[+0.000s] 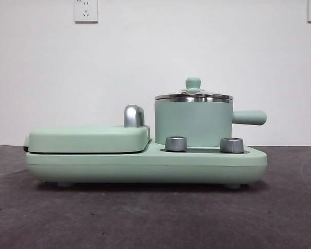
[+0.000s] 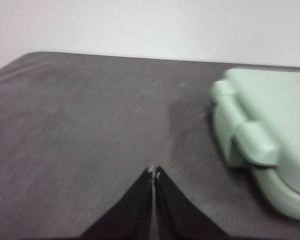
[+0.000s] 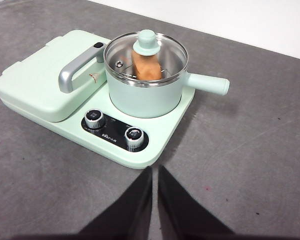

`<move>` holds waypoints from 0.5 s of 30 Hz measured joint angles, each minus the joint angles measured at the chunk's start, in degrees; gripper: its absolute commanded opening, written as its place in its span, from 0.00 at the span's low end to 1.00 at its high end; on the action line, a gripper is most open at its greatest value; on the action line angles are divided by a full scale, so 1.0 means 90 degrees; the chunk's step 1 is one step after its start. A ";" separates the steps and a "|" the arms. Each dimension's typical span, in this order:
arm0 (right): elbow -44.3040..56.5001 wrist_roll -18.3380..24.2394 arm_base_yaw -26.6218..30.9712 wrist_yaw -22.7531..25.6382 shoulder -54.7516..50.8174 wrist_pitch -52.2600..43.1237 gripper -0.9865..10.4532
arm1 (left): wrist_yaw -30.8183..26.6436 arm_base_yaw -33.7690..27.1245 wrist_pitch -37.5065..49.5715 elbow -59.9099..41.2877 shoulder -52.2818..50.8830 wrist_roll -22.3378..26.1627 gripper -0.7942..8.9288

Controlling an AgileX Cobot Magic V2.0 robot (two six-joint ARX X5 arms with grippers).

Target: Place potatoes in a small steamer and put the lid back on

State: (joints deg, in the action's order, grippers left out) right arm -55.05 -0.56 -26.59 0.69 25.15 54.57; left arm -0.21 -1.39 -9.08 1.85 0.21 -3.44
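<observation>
The small steamer [image 1: 193, 123] [image 3: 145, 95], a mint-green pot with a steel rim and a stubby side handle, stands on the right half of the green appliance base. The lid [image 1: 193, 94] [image 3: 146, 50] rests on its rim, knob up. Through the glass in the right wrist view an orange-brown potato [image 3: 146, 70] lies inside the pot. My right gripper [image 3: 155, 172] is shut and hovers above the table in front of the appliance, holding nothing. My left gripper [image 2: 154, 172] is shut over bare table beside the griddle end. Neither gripper shows in the front view.
A flat green lidded griddle [image 1: 88, 138] [image 3: 35, 80] [image 2: 270, 135] with a silver handle [image 1: 133, 115] fills the base's left half. Two silver dials [image 1: 176, 143] [image 1: 231, 145] sit on the front panel. Grey table [image 1: 145, 218] surrounds the appliance; a white wall stands behind.
</observation>
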 measured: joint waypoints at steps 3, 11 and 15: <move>0.0000 0.0000 0.0000 0.0000 0.0000 0.0002 0.10 | -0.0002 -0.0010 -0.0148 0.0000 0.0010 -0.0049 0.09; 0.0000 0.0000 0.0000 0.0000 0.0000 0.0002 0.10 | -0.0005 -0.0012 -0.0153 0.0000 0.0012 -0.0056 0.09; 0.0000 0.0000 0.0000 0.0000 0.0000 0.0002 0.10 | -0.0005 -0.0010 -0.0153 0.0000 0.0012 -0.0053 0.09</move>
State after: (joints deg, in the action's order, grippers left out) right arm -55.05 -0.56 -26.59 0.69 25.15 54.59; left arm -0.25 -1.48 -10.46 1.85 0.32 -3.92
